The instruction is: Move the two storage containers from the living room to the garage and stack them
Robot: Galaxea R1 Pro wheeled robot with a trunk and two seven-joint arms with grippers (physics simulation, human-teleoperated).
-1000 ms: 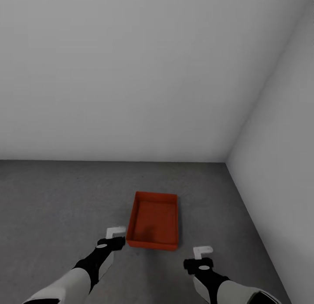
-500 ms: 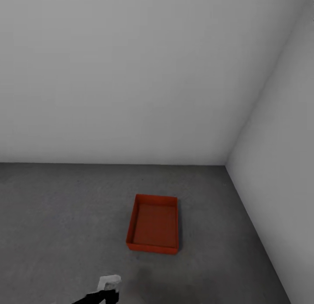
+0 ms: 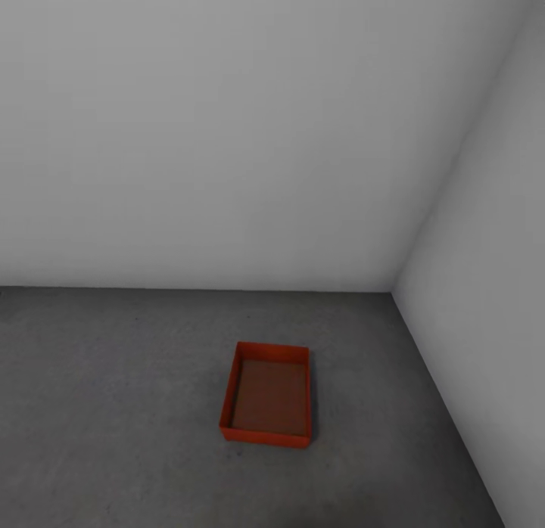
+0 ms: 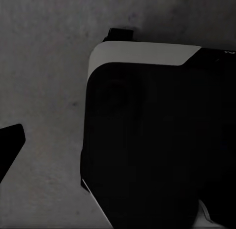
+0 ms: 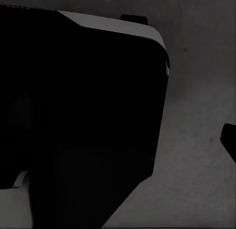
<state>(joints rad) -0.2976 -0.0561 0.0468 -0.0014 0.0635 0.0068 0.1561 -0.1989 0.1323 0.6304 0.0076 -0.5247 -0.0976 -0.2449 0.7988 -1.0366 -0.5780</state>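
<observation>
One orange-red storage container (image 3: 266,394) stands open-top on the dark grey concrete floor (image 3: 113,407) of the garage, near the corner of two white walls. It looks empty. The other container is hidden or out of view. In the left wrist view a dark fingertip (image 4: 10,146) of my left gripper shows over bare floor beside the robot's own black body (image 4: 157,140). In the right wrist view a dark fingertip (image 5: 229,140) of my right gripper shows the same way beside the black body (image 5: 78,115). Both grippers hold nothing and seem spread open.
White walls close the space behind (image 3: 227,150) and to the right (image 3: 492,286) of the container. Grey floor stretches to the left and in front of it.
Both arms, which reached toward the container's near corners a second ago, have drawn back and dropped out of the head view. The container stays on the floor; the camera has shifted slightly.
</observation>
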